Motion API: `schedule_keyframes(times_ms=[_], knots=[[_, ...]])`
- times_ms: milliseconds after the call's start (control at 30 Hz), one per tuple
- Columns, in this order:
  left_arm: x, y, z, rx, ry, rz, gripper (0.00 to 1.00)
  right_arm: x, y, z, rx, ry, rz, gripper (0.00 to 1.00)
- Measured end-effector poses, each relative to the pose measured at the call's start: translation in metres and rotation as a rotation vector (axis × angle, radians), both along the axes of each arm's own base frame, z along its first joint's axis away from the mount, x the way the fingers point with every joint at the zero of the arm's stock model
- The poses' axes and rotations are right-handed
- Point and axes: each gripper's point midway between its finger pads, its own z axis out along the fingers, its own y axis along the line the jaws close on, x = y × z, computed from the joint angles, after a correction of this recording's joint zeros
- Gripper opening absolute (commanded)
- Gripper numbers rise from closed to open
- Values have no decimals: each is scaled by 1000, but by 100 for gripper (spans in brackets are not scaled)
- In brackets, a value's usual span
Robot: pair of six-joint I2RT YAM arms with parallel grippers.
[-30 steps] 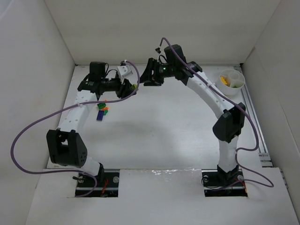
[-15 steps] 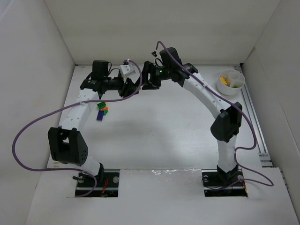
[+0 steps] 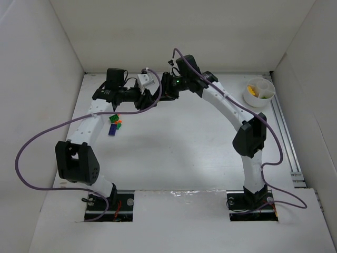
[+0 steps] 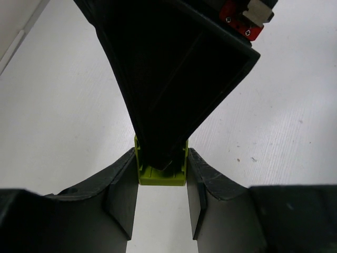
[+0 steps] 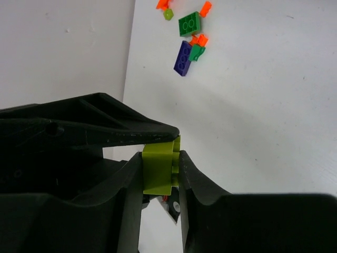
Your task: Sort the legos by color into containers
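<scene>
A lime-green lego (image 4: 162, 176) hangs above the table at the back, pinched by both grippers at once. My left gripper (image 4: 162, 167) is shut on its two sides. My right gripper (image 5: 160, 168) comes in crosswise, both fingers pressed against the same lego (image 5: 158, 168). From above, the left gripper (image 3: 151, 95) and the right gripper (image 3: 161, 93) meet tip to tip, and the lego between them is hidden. Loose legos lie under the left arm: a green one (image 3: 114, 118), an orange one (image 3: 119, 124) and a dark blue one (image 3: 112, 130). The white divided container (image 3: 259, 91) stands at the back right.
A yellow piece (image 3: 253, 91) lies in one wedge of the cup. More orange bits (image 5: 205, 9) sit beside the green brick (image 5: 189, 23). White walls close in the table on the left, back and right. Purple cables loop off both arms.
My right arm has swung left to meet the left gripper, and its jaws have narrowed onto the lime-green lego. The left gripper has shifted slightly right, still gripping.
</scene>
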Motion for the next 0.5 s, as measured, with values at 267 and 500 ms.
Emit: schedule_keyframes(times_ms=[267, 500], knots=[[1, -2, -1, 17, -20, -5, 85, -1, -2, -2, -13, 2, -1, 0], [3, -1, -2, 14, 19, 38, 100, 1, -10, -11, -47, -17, -8, 0]])
